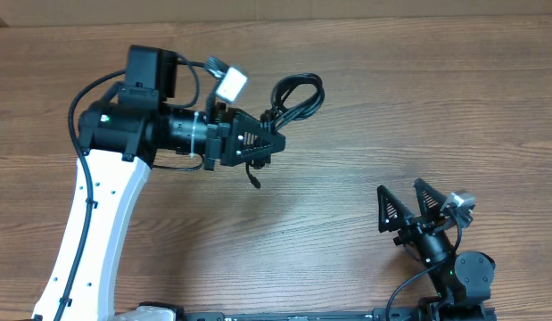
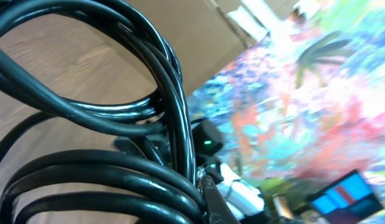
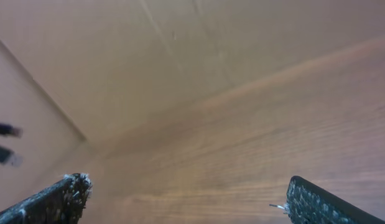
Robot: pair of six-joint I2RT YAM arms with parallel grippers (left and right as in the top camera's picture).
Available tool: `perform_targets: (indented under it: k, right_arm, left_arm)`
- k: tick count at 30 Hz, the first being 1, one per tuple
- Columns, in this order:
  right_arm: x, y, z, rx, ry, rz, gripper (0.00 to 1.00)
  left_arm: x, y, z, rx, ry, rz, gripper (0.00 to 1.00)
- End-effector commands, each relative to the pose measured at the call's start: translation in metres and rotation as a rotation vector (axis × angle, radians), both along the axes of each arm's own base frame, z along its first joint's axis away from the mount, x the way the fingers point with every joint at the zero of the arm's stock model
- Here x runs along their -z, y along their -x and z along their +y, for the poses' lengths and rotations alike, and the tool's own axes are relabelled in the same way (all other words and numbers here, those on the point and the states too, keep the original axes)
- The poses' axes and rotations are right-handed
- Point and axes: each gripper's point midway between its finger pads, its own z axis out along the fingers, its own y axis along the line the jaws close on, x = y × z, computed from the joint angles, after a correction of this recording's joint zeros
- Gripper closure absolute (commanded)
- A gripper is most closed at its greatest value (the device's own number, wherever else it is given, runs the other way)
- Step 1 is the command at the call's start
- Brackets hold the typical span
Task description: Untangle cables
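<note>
**Cables gripped by the left hand**

The cables (image 1: 298, 94), a looped black bundle, are over the far middle of the surface (image 1: 391, 89). The left hand (image 1: 277, 134) is clenched on them. The right hand (image 1: 399, 185) stands released, well apart

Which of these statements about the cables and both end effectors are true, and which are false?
1. The left end effector is shut on the bundle of thin black looped cables. True.
2. The right end effector is shut. False: its jaws stand open and empty.
3. The bundle lies beside the right end effector. False: it is at the left one, well apart from the right.
4. The tabletop is brown wood grain. True.
</note>
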Motion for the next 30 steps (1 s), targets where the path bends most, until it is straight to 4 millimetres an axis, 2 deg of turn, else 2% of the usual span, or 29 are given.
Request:
perform_targets:
  k: [1,6,7,10,12,16,19,23,24,26,27,29,30]
  right_arm:
    - [-0.032,0.012,0.006,-0.044,0.047,-0.038,0.0]
    - [-0.053,0.024,0.005,-0.048,0.158,-0.015,0.0]
    - [-0.063,0.028,0.005,-0.051,0.182,0.002,0.0]
    - [-0.074,0.029,0.005,-0.059,0.189,0.035,0.0]
    - [-0.085,0.03,0.013,-0.109,0.183,0.055,0.0]
    - [-0.115,0.036,0.041,-0.296,0.151,0.05,0.0]
    - [-0.131,0.042,0.06,-0.431,0.128,0.038,0.0]
    - [-0.137,0.045,0.074,-0.547,0.11,0.015,0.0]
    - [-0.135,0.043,0.074,-0.546,0.109,0.024,0.0]
    - [-0.132,0.041,0.074,-0.547,0.105,0.04,0.0]
    - [-0.131,0.04,0.074,-0.548,0.103,0.046,0.0]
    - [-0.13,0.039,0.073,-0.543,0.102,0.052,0.0]
    - [-0.13,0.038,0.073,-0.54,0.103,0.054,0.0]
  left_arm:
    - [-0.032,0.021,0.003,0.063,0.113,-0.058,0.96]
    - [-0.032,0.021,0.003,0.063,0.113,-0.062,0.96]
    - [-0.032,0.02,0.003,0.064,0.113,-0.064,0.96]
    - [-0.032,0.021,0.003,0.064,0.116,-0.084,0.96]
    - [-0.032,0.021,0.003,0.065,0.12,-0.109,0.96]
    - [-0.032,0.021,0.003,0.065,0.119,-0.104,0.96]
    - [-0.032,0.021,0.003,0.067,0.122,-0.12,0.96]
    - [-0.026,0.022,-0.002,0.074,0.107,-0.27,0.96]
    - [-0.017,0.018,-0.004,0.063,0.062,-0.313,0.96]
    - [0.016,0.004,-0.007,0.008,-0.141,-0.379,0.96]
    - [0.041,-0.007,-0.005,-0.031,-0.304,-0.412,0.96]
    - [0.077,-0.018,0.002,-0.063,-0.561,-0.465,0.96]
    - [0.088,-0.019,0.004,-0.058,-0.648,-0.498,0.96]
